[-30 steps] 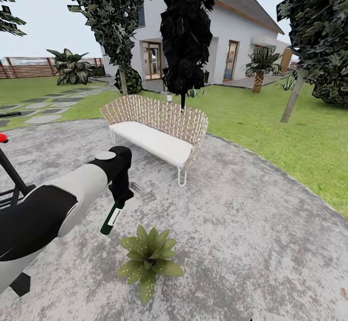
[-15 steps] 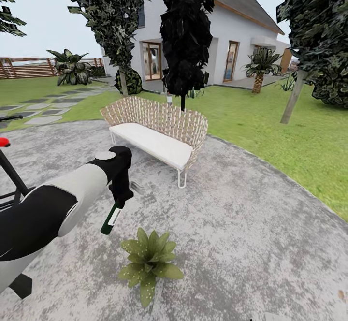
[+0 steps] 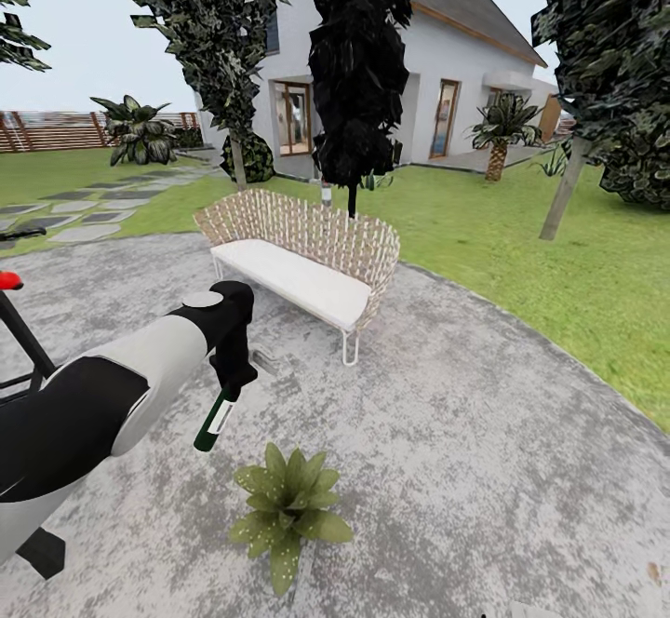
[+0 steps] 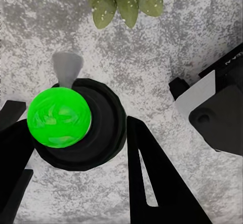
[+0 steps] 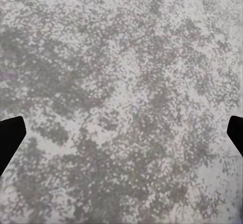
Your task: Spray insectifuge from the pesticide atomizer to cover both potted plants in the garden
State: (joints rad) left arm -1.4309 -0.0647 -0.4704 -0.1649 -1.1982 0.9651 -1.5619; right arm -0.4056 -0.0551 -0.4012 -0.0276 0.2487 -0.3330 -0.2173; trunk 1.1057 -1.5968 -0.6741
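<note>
Left gripper [image 3: 226, 393] clamps the slim dark-green, white-labelled atomizer [image 3: 213, 424] by its neck; light, rigid, likely slippery; right fingertips [image 5: 10, 138] spread wide, empty.

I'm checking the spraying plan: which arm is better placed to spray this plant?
Left: its gripper already holds the spray bottle just above the potted plant. The right wrist view shows bare patio.

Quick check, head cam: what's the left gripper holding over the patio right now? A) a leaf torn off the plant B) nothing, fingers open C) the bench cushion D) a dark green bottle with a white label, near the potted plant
D: the left gripper is clamped on the dark green atomizer bottle, hanging over the stone patio just beside the speckled potted plant.
</note>
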